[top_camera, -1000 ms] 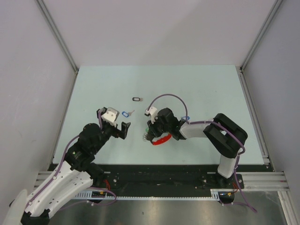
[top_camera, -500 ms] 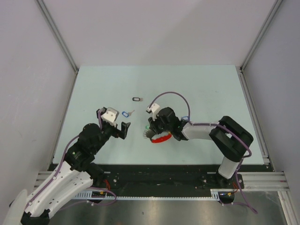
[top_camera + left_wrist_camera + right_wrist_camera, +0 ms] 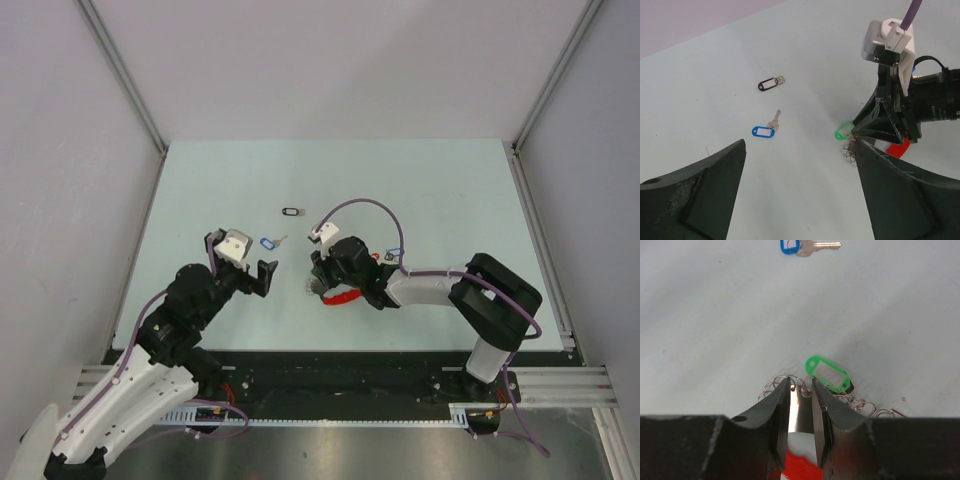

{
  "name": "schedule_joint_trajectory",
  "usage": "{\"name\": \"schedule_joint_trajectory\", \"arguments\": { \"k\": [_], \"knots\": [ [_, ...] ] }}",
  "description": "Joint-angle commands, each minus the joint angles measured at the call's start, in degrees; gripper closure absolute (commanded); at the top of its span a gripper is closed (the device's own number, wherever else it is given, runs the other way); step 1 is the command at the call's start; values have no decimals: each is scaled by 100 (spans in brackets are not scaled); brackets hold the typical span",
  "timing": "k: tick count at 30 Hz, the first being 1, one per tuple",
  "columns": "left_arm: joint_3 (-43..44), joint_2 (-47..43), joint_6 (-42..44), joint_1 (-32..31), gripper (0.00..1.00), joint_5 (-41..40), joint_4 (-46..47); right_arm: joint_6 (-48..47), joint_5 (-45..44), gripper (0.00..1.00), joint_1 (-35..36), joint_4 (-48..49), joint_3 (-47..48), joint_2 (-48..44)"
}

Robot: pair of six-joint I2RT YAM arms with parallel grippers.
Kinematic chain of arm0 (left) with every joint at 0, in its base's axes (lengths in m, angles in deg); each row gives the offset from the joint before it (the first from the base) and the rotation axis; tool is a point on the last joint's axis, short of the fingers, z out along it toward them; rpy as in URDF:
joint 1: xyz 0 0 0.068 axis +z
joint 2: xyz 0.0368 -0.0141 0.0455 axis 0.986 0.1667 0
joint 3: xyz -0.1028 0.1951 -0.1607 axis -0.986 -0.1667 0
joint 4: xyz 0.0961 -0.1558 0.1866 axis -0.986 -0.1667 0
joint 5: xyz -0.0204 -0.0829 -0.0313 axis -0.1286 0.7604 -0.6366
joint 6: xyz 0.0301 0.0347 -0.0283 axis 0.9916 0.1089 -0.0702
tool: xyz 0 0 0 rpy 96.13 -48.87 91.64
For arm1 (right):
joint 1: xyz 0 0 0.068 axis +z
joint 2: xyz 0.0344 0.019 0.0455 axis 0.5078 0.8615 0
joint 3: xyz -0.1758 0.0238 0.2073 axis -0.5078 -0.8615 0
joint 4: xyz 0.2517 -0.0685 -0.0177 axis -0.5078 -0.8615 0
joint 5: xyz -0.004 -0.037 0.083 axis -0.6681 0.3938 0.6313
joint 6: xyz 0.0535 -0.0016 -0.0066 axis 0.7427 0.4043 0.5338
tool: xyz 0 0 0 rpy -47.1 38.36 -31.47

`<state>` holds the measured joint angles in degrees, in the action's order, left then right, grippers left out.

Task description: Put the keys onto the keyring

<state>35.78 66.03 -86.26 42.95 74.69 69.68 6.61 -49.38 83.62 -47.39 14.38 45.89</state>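
At mid-table, the keyring (image 3: 801, 416): it lies on the table (image 3: 440, 190), its red band (image 3: 345, 296) toward the near side and its green tag (image 3: 827, 372) fanned out beside the coils.
Right gripper (image 3: 801, 388): part open over the keyring's flat silver strip, with the jaws narrow on either side of it.
Left gripper (image 3: 800, 150): released, jaws spread wide, hovering just left of the keyring with nothing in it.
Blue-tagged key (image 3: 764, 131): loose on the table, to the far left of the keyring and apart from it.
Black-tagged key (image 3: 768, 84): loose too, further off toward the far side.
Progress: early, I'd say. The ring isn't secured yet, and neither loose key is picked up or threaded on, so both are left to do.
Room to move: there is plenty of open surface around both keys and beyond them. The side walls (image 3: 70, 200) and the table edges are well away.
Tight spot: the two grippers are near each other at the ring.
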Motion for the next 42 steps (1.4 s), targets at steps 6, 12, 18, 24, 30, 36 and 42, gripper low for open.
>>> {"name": "schedule_joint_trajectory", "arguments": {
  "k": [6, 12, 18, 24, 30, 36, 42],
  "knots": [
    [185, -85, -129, 63, 5, 77, -2, 99, -459, 72, 157, 399, -44, 450],
    [168, -76, -130, 63, 5, 103, 6, 20, -504, 72, 165, 513, -254, 398],
    [176, -67, -138, 62, 5, 112, 6, -95, -468, 73, 165, 601, -272, 529],
    [176, -59, -129, 71, 5, 121, 6, -235, -319, 73, 174, 830, -307, 617],
    [176, -50, -130, 71, 5, 130, 15, -358, -433, 72, 174, 1014, -307, 731],
    [176, -50, -138, 89, 5, 147, 15, -490, -547, 74, 174, 1076, -307, 837],
    [168, -50, -147, 98, 5, 156, 15, -543, -705, 83, 174, 1286, -342, 925]
  ]
}}
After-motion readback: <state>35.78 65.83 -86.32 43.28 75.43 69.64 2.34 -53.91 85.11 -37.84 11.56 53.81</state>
